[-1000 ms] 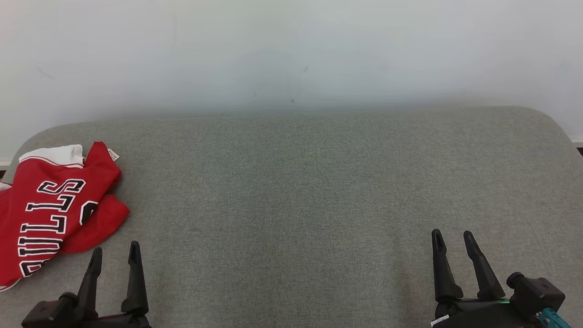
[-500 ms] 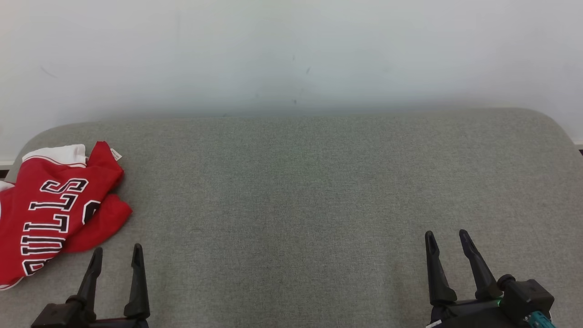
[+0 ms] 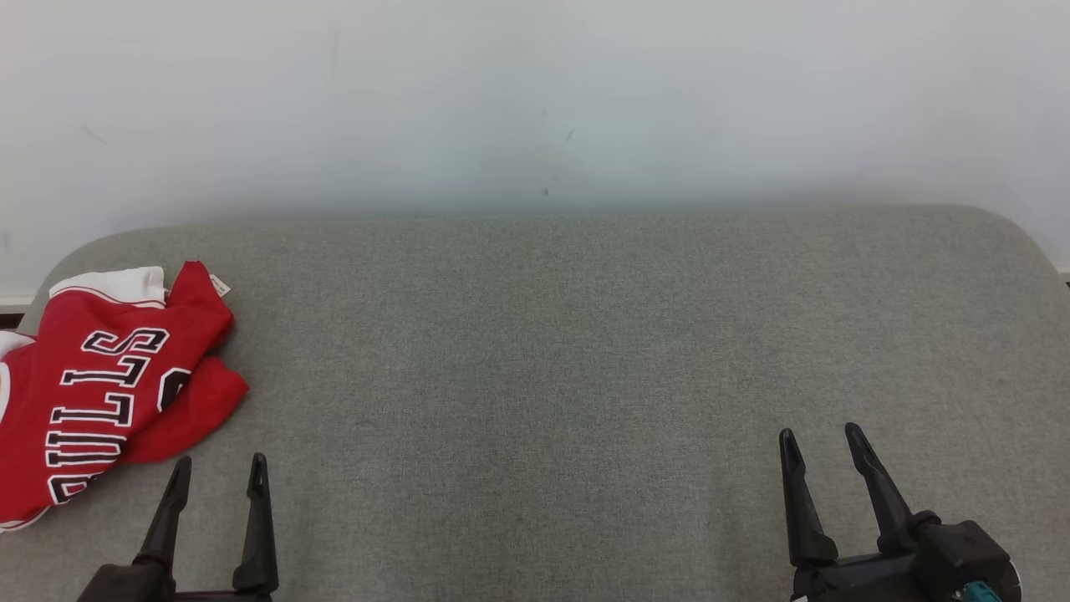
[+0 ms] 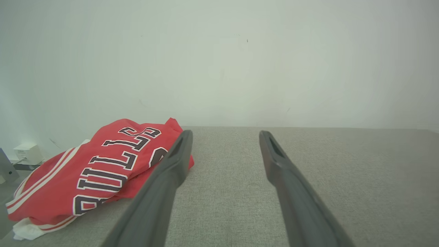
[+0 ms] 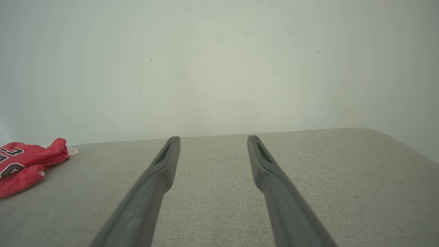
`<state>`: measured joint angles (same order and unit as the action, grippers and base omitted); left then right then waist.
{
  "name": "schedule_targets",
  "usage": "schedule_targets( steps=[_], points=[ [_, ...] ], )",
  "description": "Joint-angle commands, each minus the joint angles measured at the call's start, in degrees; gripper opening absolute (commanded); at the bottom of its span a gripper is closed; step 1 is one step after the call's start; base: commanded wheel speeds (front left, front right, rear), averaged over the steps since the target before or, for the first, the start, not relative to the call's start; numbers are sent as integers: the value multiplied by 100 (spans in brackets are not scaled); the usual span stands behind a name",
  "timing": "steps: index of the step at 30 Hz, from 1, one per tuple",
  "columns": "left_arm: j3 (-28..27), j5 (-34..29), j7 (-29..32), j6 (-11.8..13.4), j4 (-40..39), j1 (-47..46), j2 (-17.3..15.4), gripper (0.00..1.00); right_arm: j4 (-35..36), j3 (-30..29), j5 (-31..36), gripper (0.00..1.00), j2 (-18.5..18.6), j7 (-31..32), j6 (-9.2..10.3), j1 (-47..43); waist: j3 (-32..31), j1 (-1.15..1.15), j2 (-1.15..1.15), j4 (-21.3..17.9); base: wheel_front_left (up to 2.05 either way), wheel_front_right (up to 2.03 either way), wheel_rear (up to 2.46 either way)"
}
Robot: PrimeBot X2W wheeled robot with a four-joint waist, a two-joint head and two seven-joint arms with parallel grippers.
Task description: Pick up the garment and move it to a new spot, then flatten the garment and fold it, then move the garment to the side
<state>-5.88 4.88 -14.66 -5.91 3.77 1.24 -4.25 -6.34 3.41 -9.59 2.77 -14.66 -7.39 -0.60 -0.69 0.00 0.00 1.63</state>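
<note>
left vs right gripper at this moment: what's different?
Position: the left gripper sits close beside the red jersey; the right gripper is far across the grey surface from it.
Pose: in the head view the left gripper's fingers rise nearly straight, while the right gripper's lean toward the view's left.
Shared: both are open, empty and touching no cloth.

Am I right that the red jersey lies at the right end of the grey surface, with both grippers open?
Not quite: the head view shows the red jersey at the left end of the grey surface; the left gripper and right gripper are indeed open.
</note>
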Motion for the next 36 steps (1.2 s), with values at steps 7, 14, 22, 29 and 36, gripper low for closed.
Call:
schedule_targets(
  steps=[7,14,22,29,36],
  points=[
    [-19,-43,-52,-41,35,56,-8,100,19,-113,-53,100,19,-52,-19,-120,-1,0,0,-3,0,0,0],
    [-18,33,-52,-54,71,69,16,100,-38,-147,-157,100,18,-51,-19,-122,-6,0,0,4,0,0,0],
    [-24,111,-52,-75,177,73,16,100,-133,-97,-241,100,18,-51,-19,-123,-28,0,0,7,0,0,0],
    [-20,174,-19,-37,365,14,8,100,-216,-70,-267,100,18,-51,-19,-118,-53,0,0,15,0,0,0],
    [-40,203,10,41,359,4,-41,100,-316,-46,-277,100,18,-51,-19,-101,-61,0,0,36,0,0,0]
  ],
)
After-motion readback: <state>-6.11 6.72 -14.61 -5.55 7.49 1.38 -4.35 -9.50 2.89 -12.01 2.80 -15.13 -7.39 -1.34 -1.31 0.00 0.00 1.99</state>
